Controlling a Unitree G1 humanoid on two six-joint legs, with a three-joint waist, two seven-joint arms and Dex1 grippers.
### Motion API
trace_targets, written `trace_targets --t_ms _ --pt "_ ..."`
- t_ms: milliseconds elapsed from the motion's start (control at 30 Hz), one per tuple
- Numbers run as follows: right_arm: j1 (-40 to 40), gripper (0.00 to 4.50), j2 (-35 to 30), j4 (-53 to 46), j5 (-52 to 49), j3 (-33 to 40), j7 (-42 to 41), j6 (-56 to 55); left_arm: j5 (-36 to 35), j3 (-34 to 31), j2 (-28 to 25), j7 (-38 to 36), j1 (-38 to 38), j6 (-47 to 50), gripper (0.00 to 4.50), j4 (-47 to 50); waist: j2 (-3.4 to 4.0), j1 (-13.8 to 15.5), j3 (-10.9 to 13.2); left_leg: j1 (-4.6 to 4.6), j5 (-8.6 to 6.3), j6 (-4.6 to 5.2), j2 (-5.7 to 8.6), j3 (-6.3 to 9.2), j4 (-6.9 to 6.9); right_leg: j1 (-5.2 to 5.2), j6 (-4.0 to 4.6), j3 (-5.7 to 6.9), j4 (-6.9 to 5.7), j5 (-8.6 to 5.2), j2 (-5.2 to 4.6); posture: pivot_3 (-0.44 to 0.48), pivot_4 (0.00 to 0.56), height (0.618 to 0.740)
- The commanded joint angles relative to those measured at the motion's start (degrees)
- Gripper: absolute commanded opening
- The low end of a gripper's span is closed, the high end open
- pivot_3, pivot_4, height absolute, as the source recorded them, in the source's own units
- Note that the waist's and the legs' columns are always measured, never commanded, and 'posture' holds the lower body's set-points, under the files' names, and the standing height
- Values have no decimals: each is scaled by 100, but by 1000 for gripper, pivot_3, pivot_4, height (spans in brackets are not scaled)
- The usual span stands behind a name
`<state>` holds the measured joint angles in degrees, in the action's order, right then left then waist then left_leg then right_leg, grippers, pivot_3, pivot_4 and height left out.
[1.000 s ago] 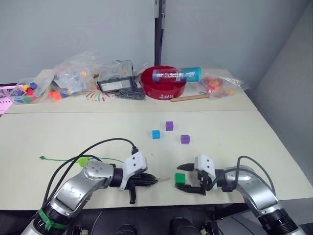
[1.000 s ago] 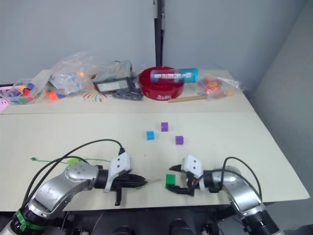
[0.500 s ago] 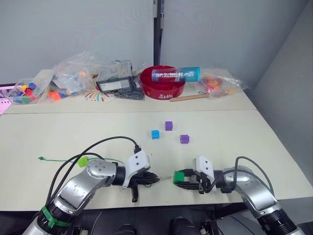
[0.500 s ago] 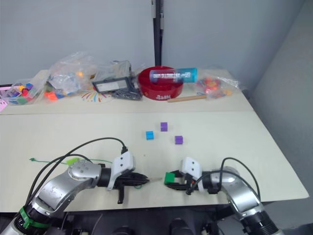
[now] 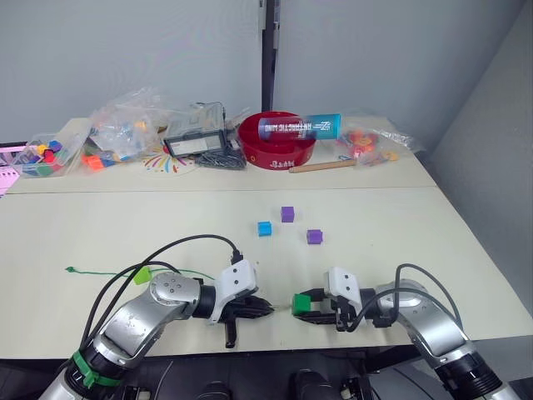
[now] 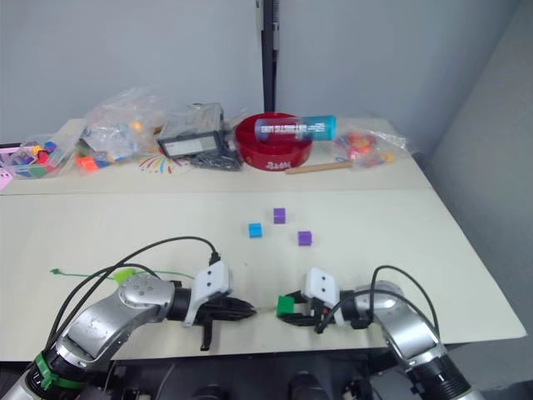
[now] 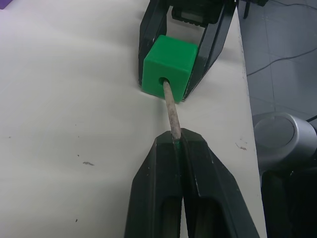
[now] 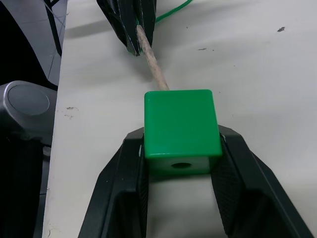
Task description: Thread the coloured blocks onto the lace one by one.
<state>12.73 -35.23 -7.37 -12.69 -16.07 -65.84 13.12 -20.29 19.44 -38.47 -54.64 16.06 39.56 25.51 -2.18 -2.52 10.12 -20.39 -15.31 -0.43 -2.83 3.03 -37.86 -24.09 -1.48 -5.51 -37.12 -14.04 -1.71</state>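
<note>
Left wrist view: pale lace tip point(image 7: 171, 110) just entering green block's point(image 7: 166, 67) hole, pinched by left gripper point(image 7: 177, 144). Block clamped in right gripper point(image 8: 179, 163), near table's front edge. Best pushed straight along the bore, block kept steady, then regripped beyond.

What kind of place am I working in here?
Probably a lab or test room: pale table against plain grey partition walls, with clear bags of toy pieces and a red bowl along its far edge.

The bright green block point(image 8: 181, 130) looks smooth, slightly glossy plastic (the lace tip point(image 7: 171, 111) perhaps rough wood).
</note>
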Motion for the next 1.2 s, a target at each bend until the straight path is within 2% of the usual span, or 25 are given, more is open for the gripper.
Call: trace_targets --t_ms 33,500,767,967,1200 --pt "66 1182 12 -173 -46 -32 -57 -31 17 31 54 -27 117 -116 0 100 0 -2 0 0 0 0 0 0 0 0 0 0 0 0 0 0 150 731" --pt "227 1182 132 -289 73 -204 18 159 150 283 302 -98 246 -220 0 -45 0 -4 0 1 0 0 0 0 0 1 0 0 0 0 0 0 150 731" --pt "219 1182 397 -554 164 -470 159 429 525 539 714 -231 372 -769 0 -738 1 -1 -1 1 0 0 1 1 0 1 1 0 -1 1 2 0 150 731" --pt "72 1182 584 -33 268 -504 196 -93 679 583 630 -463 192 -1135 0 -906 0 -36 -2 8 0 0 0 0 0 5 2 -2 -2 1 3 0 150 731" --pt "255 1182 715 302 490 -652 156 -371 758 617 912 -435 368 -1293 0 -1133 -1 -46 -5 19 0 0 -3 1 0 21 -4 -2 -3 -1 6 0 150 731"
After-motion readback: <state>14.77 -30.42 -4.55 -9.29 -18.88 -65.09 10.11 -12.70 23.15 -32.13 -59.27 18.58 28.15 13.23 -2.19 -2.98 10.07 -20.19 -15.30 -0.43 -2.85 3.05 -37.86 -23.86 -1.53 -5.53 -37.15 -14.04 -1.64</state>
